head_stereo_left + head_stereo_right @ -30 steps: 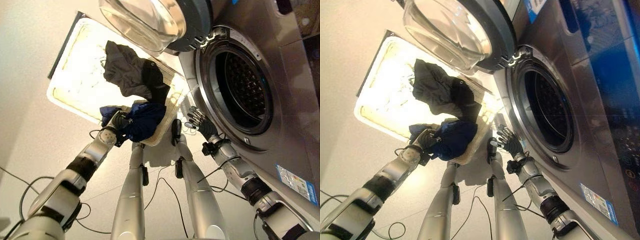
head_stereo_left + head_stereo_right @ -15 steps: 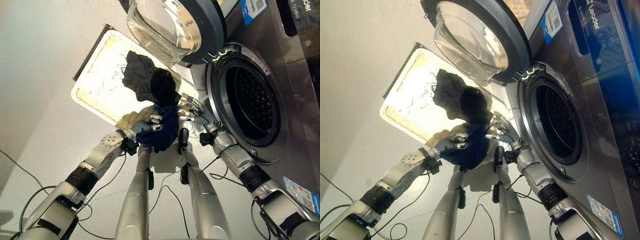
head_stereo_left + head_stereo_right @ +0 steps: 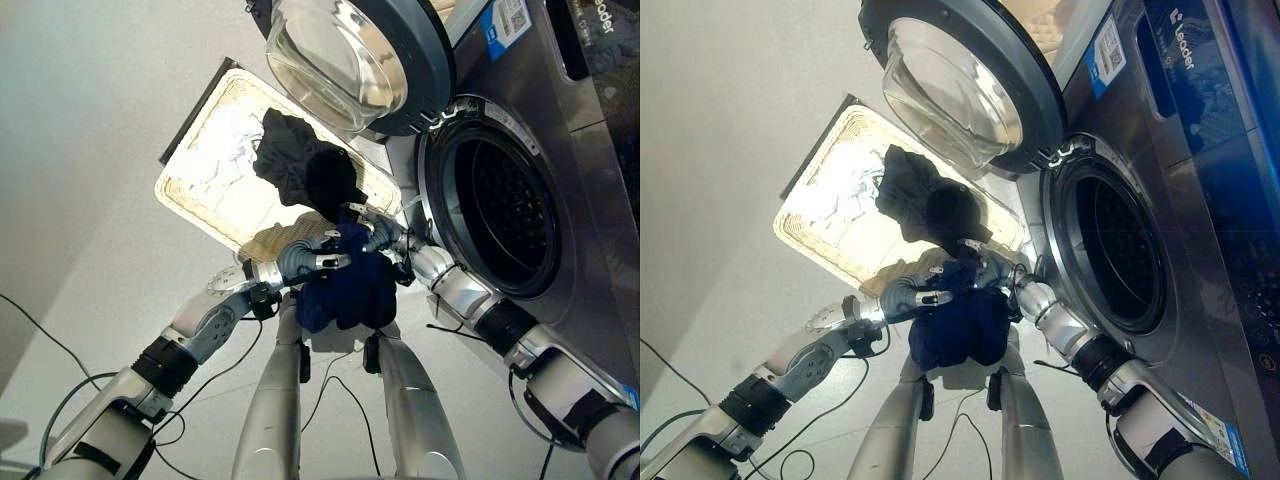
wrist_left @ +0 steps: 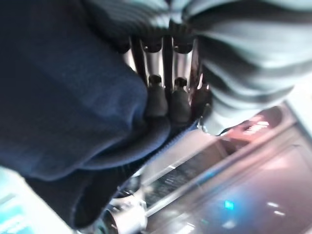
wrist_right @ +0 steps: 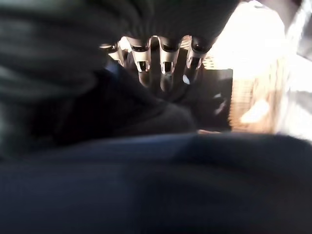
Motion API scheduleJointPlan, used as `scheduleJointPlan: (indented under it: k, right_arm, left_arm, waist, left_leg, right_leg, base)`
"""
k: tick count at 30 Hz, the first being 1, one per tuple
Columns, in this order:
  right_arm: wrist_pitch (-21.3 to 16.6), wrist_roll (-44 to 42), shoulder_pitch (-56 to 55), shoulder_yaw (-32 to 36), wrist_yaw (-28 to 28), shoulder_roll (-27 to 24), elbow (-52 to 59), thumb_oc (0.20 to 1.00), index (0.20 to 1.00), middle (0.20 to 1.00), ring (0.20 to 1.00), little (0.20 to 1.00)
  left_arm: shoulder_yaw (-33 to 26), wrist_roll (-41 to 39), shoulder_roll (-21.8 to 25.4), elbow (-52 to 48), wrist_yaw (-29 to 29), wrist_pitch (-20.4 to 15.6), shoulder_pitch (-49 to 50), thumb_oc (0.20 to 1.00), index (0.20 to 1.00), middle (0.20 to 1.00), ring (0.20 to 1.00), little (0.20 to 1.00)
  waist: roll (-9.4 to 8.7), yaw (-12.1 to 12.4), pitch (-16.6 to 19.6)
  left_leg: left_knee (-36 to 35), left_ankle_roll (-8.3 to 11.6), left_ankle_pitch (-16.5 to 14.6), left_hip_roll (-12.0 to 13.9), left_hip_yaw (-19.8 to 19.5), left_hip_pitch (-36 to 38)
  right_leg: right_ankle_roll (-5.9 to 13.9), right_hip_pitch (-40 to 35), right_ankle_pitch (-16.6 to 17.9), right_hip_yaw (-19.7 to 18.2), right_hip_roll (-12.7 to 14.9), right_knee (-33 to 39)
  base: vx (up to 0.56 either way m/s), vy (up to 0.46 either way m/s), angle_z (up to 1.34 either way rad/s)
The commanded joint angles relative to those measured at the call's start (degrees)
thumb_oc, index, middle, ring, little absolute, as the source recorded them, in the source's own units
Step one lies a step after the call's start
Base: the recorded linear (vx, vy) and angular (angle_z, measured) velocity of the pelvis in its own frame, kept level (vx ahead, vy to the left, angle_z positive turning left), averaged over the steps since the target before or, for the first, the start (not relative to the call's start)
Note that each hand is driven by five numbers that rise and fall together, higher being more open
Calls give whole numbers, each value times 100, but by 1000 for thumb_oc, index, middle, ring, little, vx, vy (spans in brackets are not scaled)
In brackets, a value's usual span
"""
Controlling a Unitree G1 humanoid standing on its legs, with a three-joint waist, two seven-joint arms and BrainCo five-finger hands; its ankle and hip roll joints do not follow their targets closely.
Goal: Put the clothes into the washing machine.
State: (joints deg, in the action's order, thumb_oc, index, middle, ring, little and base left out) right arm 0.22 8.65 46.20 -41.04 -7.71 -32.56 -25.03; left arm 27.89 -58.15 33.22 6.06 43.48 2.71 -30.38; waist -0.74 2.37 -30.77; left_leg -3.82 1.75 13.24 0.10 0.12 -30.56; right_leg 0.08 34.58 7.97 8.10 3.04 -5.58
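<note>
Since the earlier frame, the navy garment (image 3: 348,288) has been lifted off the basket (image 3: 200,185). It is held in the left hand, fingers curled into the cloth, with the right hand open against it, beside the washing machine (image 3: 495,200) opening. A dark grey garment (image 3: 295,165) is left on the basket.

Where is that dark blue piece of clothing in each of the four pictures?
Left eye view: the dark blue garment hangs at centre, held by the left robot hand, with the right robot hand open beside it.
Right eye view: centre, slightly lower.
Left wrist view: it fills the side beside the fingers.
Right wrist view: a blue band under the fingers.
Shared landmark: the washing machine's round opening, beside the garment in both eye views.
</note>
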Motion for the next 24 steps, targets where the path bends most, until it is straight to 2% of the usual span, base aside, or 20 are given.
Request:
scheduleJointPlan:
  k: [1,5,10,11,12,13,15,16,18,20,24]
  right_arm:
    - [-262,432,136,-423,-712,-324,59,1000,1000,1000,1000,1000]
    - [-236,-16,258,-637,-1255,-543,223,1000,1000,1000,1000,1000]
    - [-184,-136,275,-662,-1354,-558,249,1000,1000,1000,1000,1000]
    - [170,-1243,201,-736,-2341,-564,437,1000,1000,1000,1000,1000]
    - [1235,-3397,-100,-724,-4242,-155,576,1000,1000,1000,1000,1000]
    - [1607,-4215,-306,-693,-4781,120,545,1000,1000,1000,1000,1000]
    - [1918,-4873,-488,-643,-5003,324,538,1000,1000,1000,1000,1000]
    - [2223,-5527,-726,-550,-5372,559,492,1000,1000,1000,1000,1000]
    - [2302,-5641,-811,-505,-5435,620,511,1000,1000,1000,1000,1000]
    - [2966,-6321,-1256,-195,-5934,928,622,1000,1000,1000,1000,1000]
    - [3728,-6816,-1609,248,-6129,1321,874,1000,1000,1000,1000,1000]
  left_arm:
    - [-316,-503,-349,-1043,378,-287,-239,200,200,200,200,200]
    - [-370,-581,-267,-1206,376,-102,-259,200,200,200,200,200]
    - [-374,-589,-258,-1232,377,-84,-272,200,200,200,200,200]
    - [-355,-643,-246,-1385,473,81,-235,200,200,200,200,200]
    - [-147,-624,-383,-1369,524,152,-280,200,200,200,200,200]
    - [-59,-624,-473,-1280,557,140,-323,200,200,200,200,200]
    - [-6,-621,-538,-1215,591,115,-326,200,200,200,200,200]
    - [53,-660,-587,-1131,652,57,-320,200,200,200,200,200]
    - [55,-677,-608,-1117,672,52,-302,200,200,200,200,200]
    - [53,-704,-690,-1005,721,-64,-186,200,200,200,200,200]
    - [-81,-822,-887,-913,772,-148,73,200,200,200,200,200]
  waist:
    - [94,-7,97]
    - [60,21,97]
    - [51,23,97]
    - [26,39,97]
    - [24,58,97]
    - [35,61,97]
    - [51,54,97]
    - [76,35,97]
    - [83,26,97]
    - [109,-44,97]
    - [118,-150,97]
  left_leg:
    - [106,24,-303,-337,325,54]
    - [78,19,-305,-347,295,97]
    - [96,18,-293,-350,295,56]
    - [100,15,-302,-354,266,73]
    - [131,9,-280,-379,187,49]
    - [146,6,-271,-389,171,18]
    - [158,9,-268,-389,177,-3]
    - [157,18,-259,-389,204,-27]
    - [157,20,-259,-391,211,-37]
    - [119,39,-249,-391,286,-92]
    - [29,65,-227,-368,425,-164]
  right_leg:
    - [512,-229,441,-21,157,538]
    - [513,-274,429,-14,144,563]
    - [511,-239,444,-16,147,558]
    - [501,-263,436,-8,142,572]
    - [452,-253,429,-16,122,562]
    - [441,-228,437,-8,127,562]
    - [437,-206,445,-2,134,562]
    - [441,-180,466,6,140,581]
    - [446,-170,472,13,145,586]
    - [476,-106,534,30,153,665]
    - [528,-13,633,16,145,809]
  base:
    - [21,-35,7]
    - [8,-13,4]
    - [0,0,0]
    - [56,-44,-1]
    - [60,-48,0]
    - [34,-24,-1]
    - [0,0,0]
    - [0,0,0]
    - [0,14,-2]
    - [1,67,-6]
    - [6,75,-15]
